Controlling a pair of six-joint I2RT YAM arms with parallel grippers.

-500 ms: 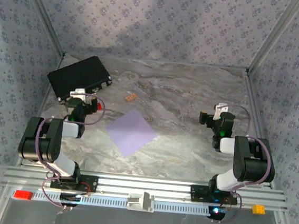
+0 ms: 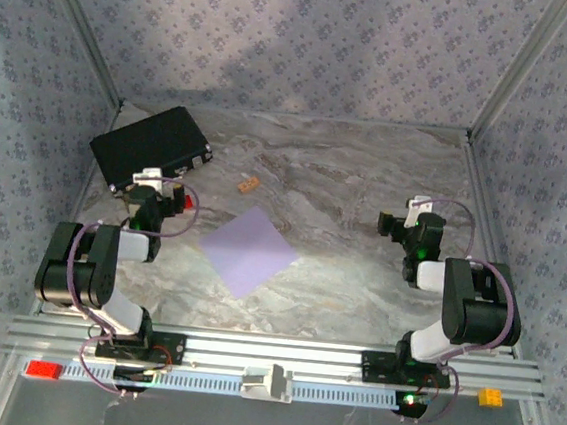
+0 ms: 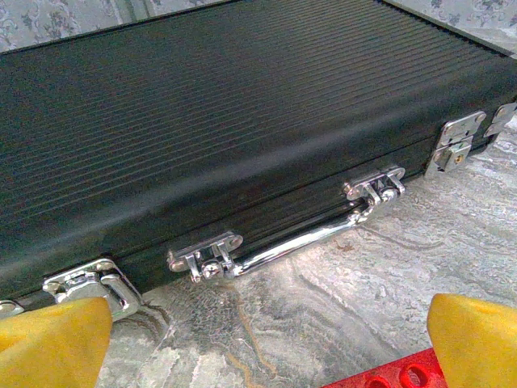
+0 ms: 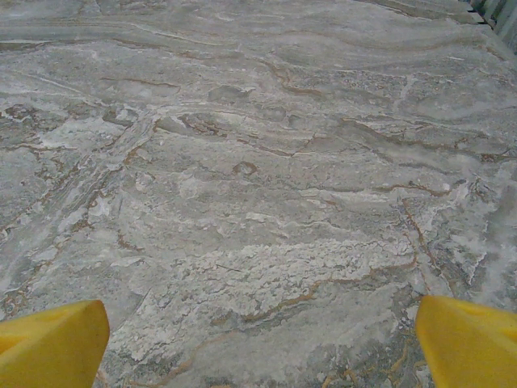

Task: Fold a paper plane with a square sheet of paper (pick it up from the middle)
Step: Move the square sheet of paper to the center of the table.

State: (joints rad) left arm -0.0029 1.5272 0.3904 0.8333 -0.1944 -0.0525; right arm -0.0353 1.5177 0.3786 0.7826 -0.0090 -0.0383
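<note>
Our left gripper [image 3: 262,343] stands spread wide and empty. It faces the black case [image 3: 202,121], with a small red block [image 3: 388,376] beside its right fingertip. The wrist camera shows the case shut, its latch [image 3: 456,141] fastened; we cannot tell its contents. Our right gripper [image 4: 258,339] is also released, over the bare marble table [image 4: 242,162]. From above, the square sheet of paper [image 2: 249,250] lies flat between the arms, and a tan block [image 2: 249,183] sits farther back.

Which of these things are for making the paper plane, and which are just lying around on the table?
For the job:
- the square sheet of paper, lying flat
- the left gripper and the right gripper, both open and empty

Just lying about:
- the black case
- the small red block
- the small tan block
</note>
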